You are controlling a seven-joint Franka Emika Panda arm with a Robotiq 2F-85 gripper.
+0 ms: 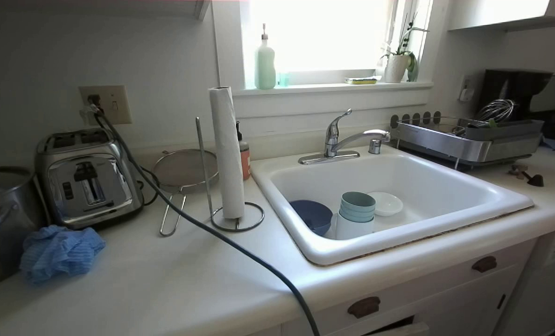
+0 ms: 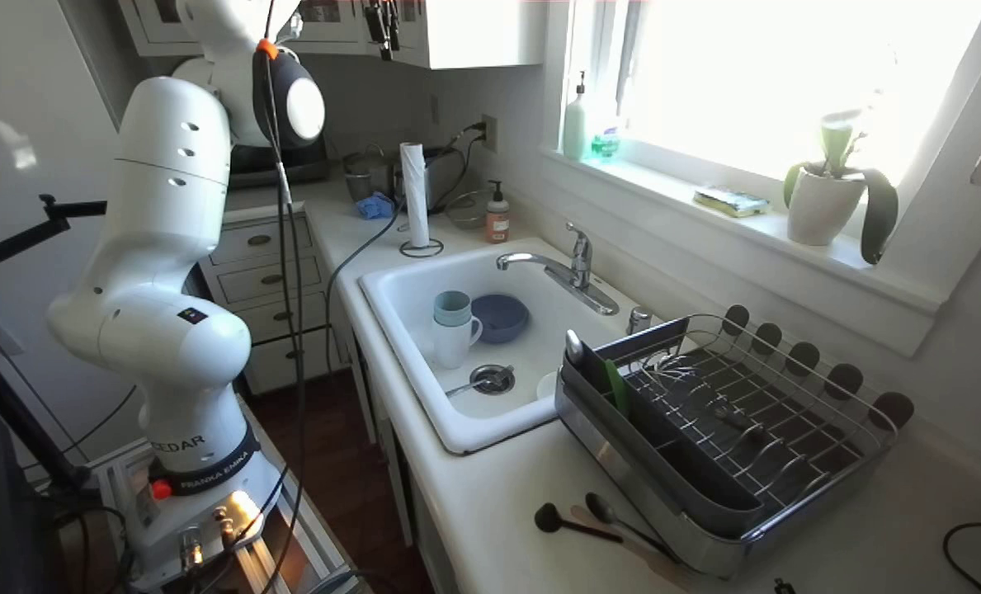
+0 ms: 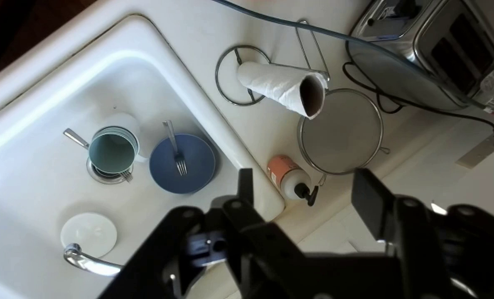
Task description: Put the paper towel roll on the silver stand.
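The white paper towel roll [image 1: 228, 154] stands nearly upright, leaning slightly, over the ring base of the silver stand [image 1: 203, 163]. The stand's side rod rises beside the roll. The roll also shows in an exterior view [image 2: 416, 198] and in the wrist view [image 3: 278, 85], where its open top shows a dark hole. Whether a centre rod runs inside the roll is hidden. The stand's ring [image 3: 217, 77] encircles the roll's foot. My gripper [image 3: 303, 176] is open and empty, high above the counter and apart from the roll. It shows partly at the top of an exterior view [image 2: 384, 29].
A sink [image 1: 445, 233] with dishes lies beside the stand. A strainer [image 3: 342, 133], an orange soap bottle [image 3: 284, 174] and a toaster [image 1: 88, 182] stand close by. A dark cable [image 1: 240, 249] crosses the counter. A faucet [image 2: 577, 264] and dish rack [image 2: 663, 495] are further along.
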